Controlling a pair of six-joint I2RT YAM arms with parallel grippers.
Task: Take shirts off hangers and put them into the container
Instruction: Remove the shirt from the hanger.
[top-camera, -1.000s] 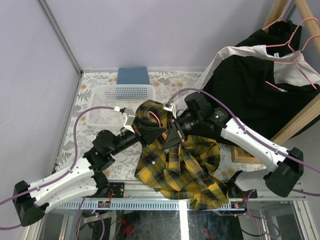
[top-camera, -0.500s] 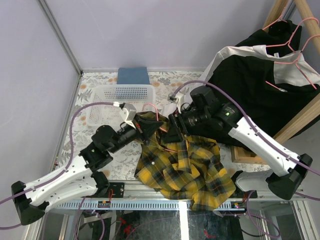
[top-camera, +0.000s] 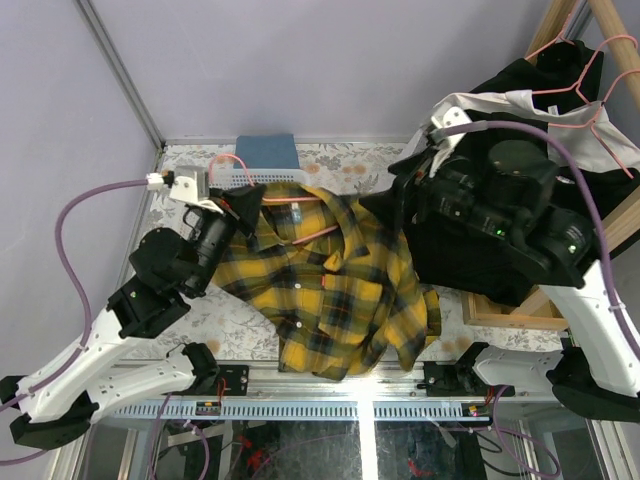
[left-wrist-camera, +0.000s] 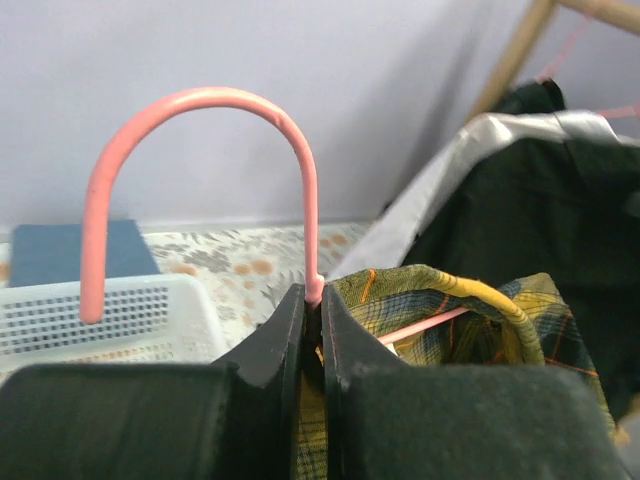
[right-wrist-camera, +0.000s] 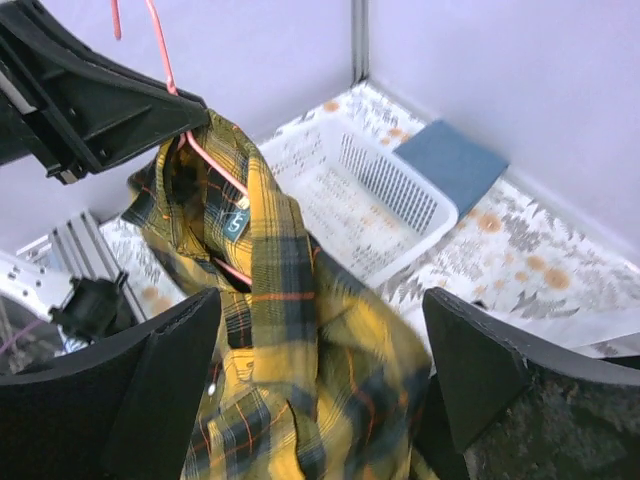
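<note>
Hanging nearest the front edge of the table, the yellow-and-black plaid shirt (top-camera: 320, 290) spreads wide below its pink hanger (left-wrist-camera: 200, 100), collar up on the wire. The left gripper (left-wrist-camera: 312, 310) is pinched tight on the hanger's neck, just under the hook, holding it in the air. Off to the right, the right gripper (right-wrist-camera: 315, 340) stands with its jaws spread wide, nothing between them, apart from the shirt. Behind the shirt sits the white basket (right-wrist-camera: 345, 195), with a folded blue cloth (top-camera: 267, 150) just beyond it. Far right, black shirts (left-wrist-camera: 520, 230) and a white one (left-wrist-camera: 440, 180) hang on the wooden rack (top-camera: 590, 250).
</note>
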